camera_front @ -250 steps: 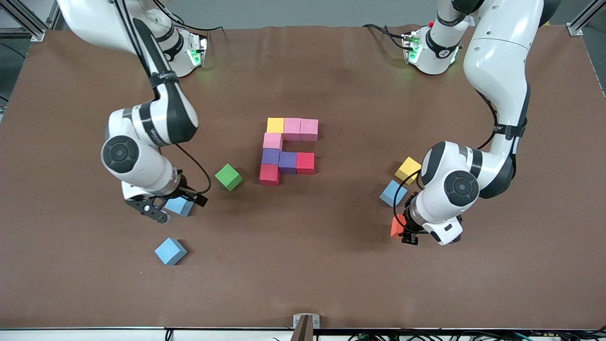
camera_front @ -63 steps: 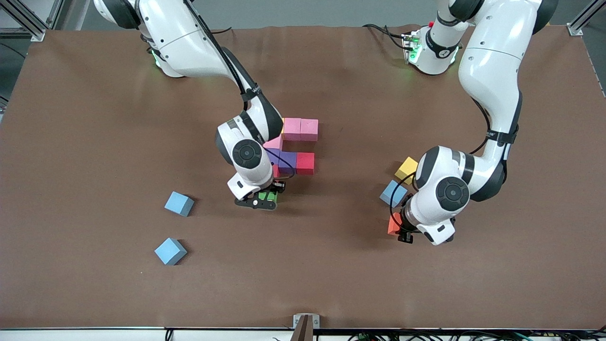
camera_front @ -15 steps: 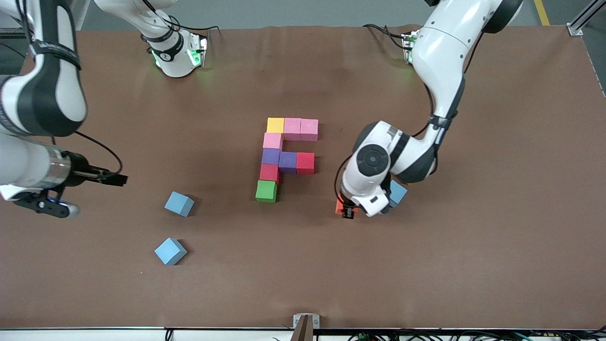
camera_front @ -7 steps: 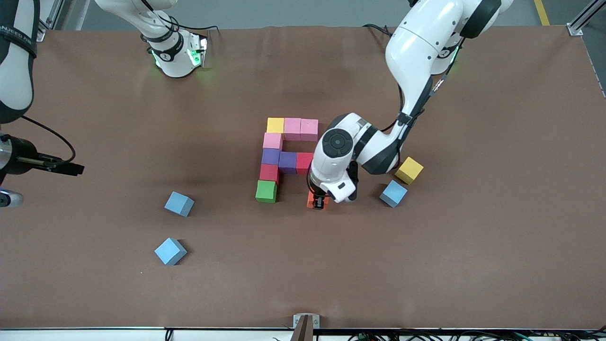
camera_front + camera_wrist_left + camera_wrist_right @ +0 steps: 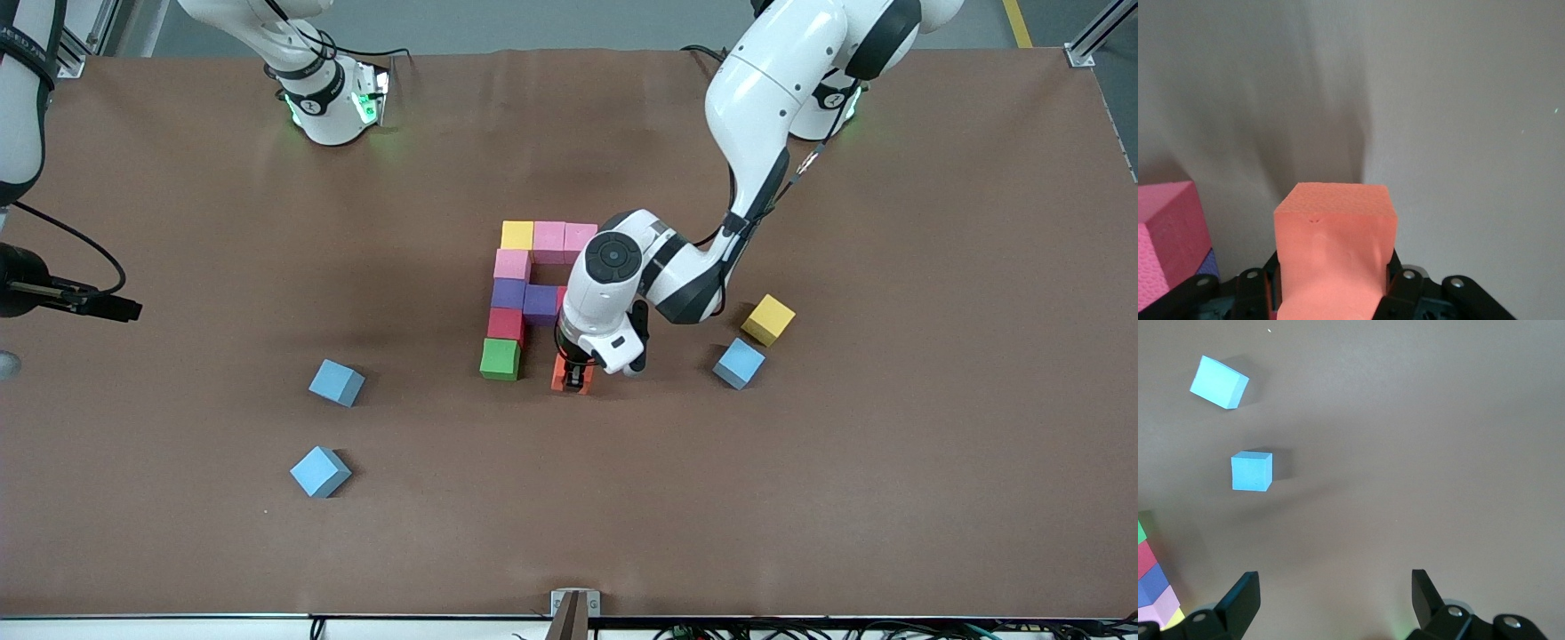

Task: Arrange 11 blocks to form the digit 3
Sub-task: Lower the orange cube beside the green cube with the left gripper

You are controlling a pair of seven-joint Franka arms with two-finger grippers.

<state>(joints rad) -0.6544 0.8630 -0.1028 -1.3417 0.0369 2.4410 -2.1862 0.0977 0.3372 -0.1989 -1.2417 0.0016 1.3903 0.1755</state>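
Note:
The part-built digit 3 is a figure of yellow (image 5: 516, 235), pink (image 5: 548, 240), purple (image 5: 508, 292), red (image 5: 505, 324) and green (image 5: 500, 359) blocks in the middle of the table. My left gripper (image 5: 576, 378) (image 5: 1335, 297) is shut on an orange block (image 5: 560, 373) (image 5: 1335, 227), low over the mat beside the green block with a gap of about one block between them. The left arm hides part of the figure's side. My right gripper (image 5: 1335, 587) stands open with nothing in it, high over the right arm's end of the table.
Loose blocks lie on the brown mat: a yellow one (image 5: 769, 320) and a light blue one (image 5: 739, 363) toward the left arm's end, two light blue ones (image 5: 336, 383) (image 5: 319, 472) toward the right arm's end, both seen by the right wrist camera (image 5: 1251, 471) (image 5: 1219, 382).
My left gripper has carried the orange block from beside the loose light blue block to close by the green block. The right arm has drawn back toward the table's edge.

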